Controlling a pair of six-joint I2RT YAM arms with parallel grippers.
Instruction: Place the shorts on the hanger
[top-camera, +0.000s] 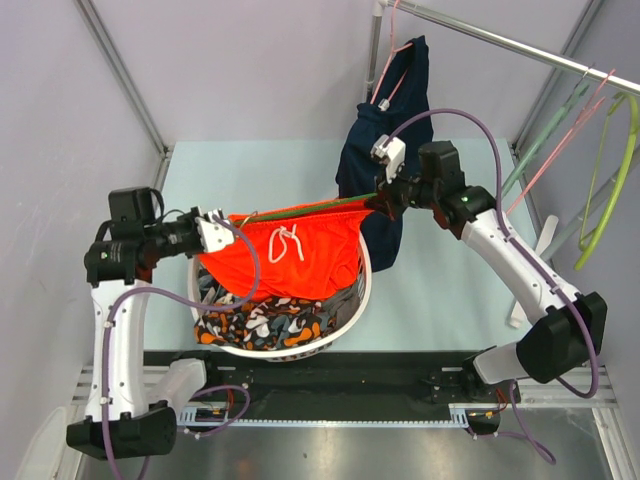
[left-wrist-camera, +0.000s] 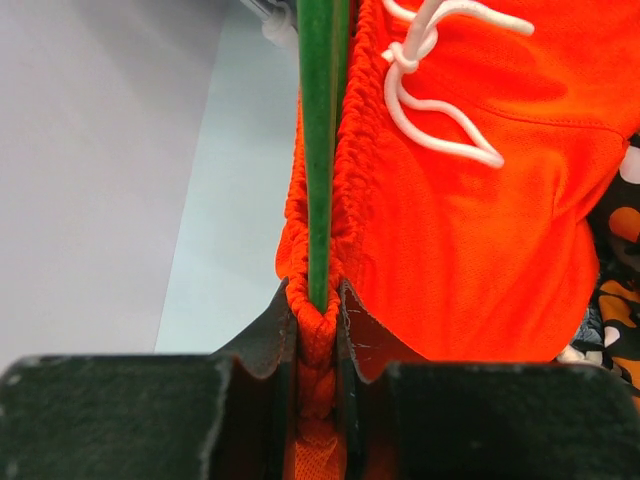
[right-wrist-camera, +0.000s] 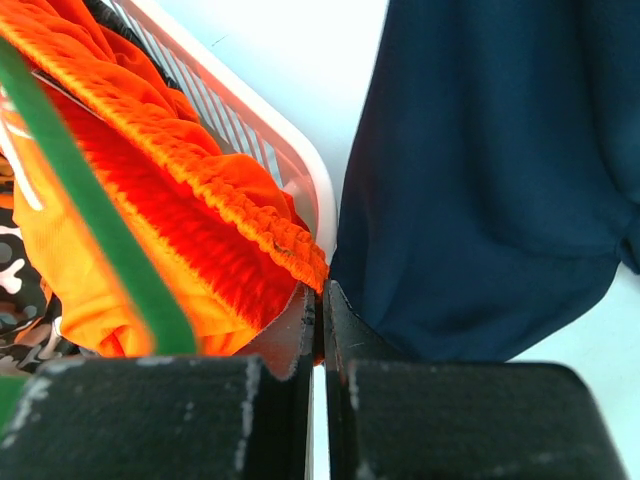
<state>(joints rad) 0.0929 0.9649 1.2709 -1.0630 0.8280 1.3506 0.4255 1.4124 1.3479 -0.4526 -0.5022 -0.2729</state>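
Note:
The orange-red shorts (top-camera: 300, 255) hang stretched between my two grippers above the white basket (top-camera: 362, 290), white drawstring (top-camera: 286, 243) facing the camera. The dark green hanger (top-camera: 310, 208) runs along the waistband. My left gripper (top-camera: 215, 232) is shut on the left end of the waistband, with the green hanger bar (left-wrist-camera: 320, 150) rising from the bunched fabric (left-wrist-camera: 318, 330) between the jaws. My right gripper (top-camera: 380, 205) is shut on the right end of the waistband (right-wrist-camera: 290, 245); the hanger bar (right-wrist-camera: 95, 215) passes at its left.
A patterned orange-black-white cloth (top-camera: 265, 322) lies in the basket. A dark navy garment (top-camera: 395, 110) hangs on a pink hanger (top-camera: 385, 75) from the rail (top-camera: 500, 40), right behind my right gripper. Lime-green hangers (top-camera: 610, 180) hang at the far right.

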